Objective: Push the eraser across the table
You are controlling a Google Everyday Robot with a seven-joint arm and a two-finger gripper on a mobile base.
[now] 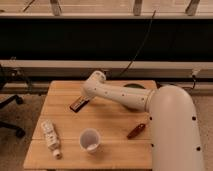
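Note:
The eraser, a small flat dark block with orange-brown edging, lies on the light wooden table in its back left part. My white arm reaches from the right across the table's back. My gripper is at the arm's end, low over the table, right beside the eraser's right end.
A white cup stands near the table's front middle. A pale bottle-like piece lies at the front left. A reddish-brown stick lies at the right, next to my arm's large white body. A chair base stands left of the table.

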